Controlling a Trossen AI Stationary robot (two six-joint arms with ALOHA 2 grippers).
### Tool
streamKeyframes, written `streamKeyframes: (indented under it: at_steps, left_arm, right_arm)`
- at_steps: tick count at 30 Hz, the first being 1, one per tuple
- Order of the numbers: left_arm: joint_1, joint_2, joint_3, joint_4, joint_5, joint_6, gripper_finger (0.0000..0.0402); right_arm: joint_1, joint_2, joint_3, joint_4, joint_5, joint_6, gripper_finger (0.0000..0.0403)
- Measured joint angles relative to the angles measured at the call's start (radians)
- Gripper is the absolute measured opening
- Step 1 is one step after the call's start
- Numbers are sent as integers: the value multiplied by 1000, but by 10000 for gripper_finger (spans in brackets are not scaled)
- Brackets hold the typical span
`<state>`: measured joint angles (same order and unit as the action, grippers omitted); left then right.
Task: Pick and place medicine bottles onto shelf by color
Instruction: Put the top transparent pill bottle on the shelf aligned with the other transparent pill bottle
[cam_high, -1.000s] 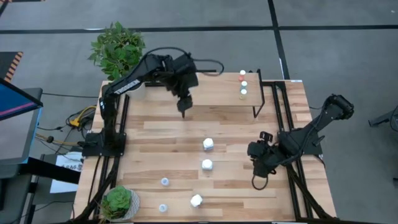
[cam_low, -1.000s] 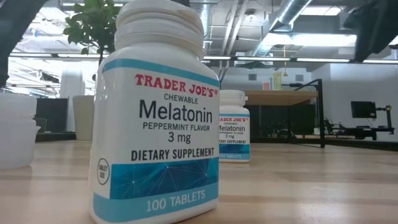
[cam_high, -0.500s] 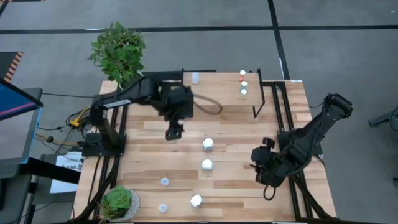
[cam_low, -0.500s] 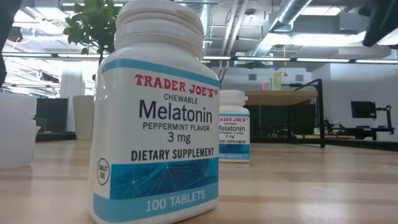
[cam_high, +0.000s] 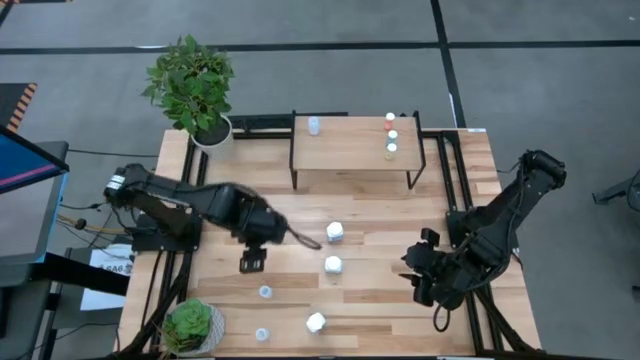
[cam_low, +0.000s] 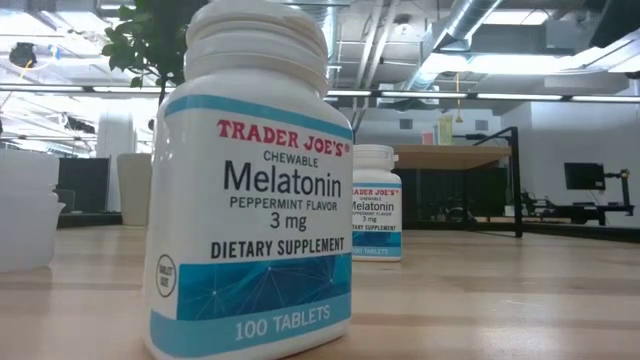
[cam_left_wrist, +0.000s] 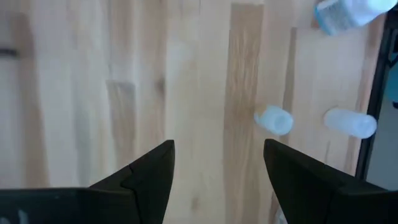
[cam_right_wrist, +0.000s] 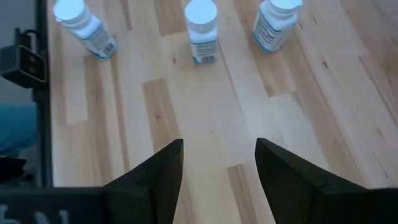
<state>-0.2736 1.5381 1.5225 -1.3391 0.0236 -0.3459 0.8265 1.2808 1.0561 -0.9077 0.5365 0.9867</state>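
1. High cam looked straight down, far enough out to frame the whole tabletop (cam_high: 277, 196), both arms and the floor around.
2. Low cam sat at tabletop height, looking level toward the shelf (cam_low: 450, 156), with a white bottle (cam_low: 250, 180) very close to the lens.
3. Left wrist cam faced down past the left tool (cam_left_wrist: 217, 165), close over the boards.
4. Right wrist cam looked past the right tool (cam_right_wrist: 219, 163) at the three white bottles, which the high cam also covered.
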Motion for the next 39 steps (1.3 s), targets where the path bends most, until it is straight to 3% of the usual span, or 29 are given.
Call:
streamKeyframes:
  at_steps: [5,10,21,27,39]
  left_arm:
    - [-121,-21,-166,75,-37,-165,233]
    - [-227,-15,-293,219,-30,-224,233]
    - [-342,-15,-453,428,-36,-415,233]
    - [-371,3,-519,574,-54,-414,233]
    - [-370,97,-526,672,-103,-353,233]
  right_arm:
    - [5,0,0,9,-1,0,221]
    - [5,0,0,13,-7,0,221]
    - [5,0,0,11,-13,0,221]
    - [5,0,0,11,-16,0,221]
    - [4,0,0,2,-16,0,221]
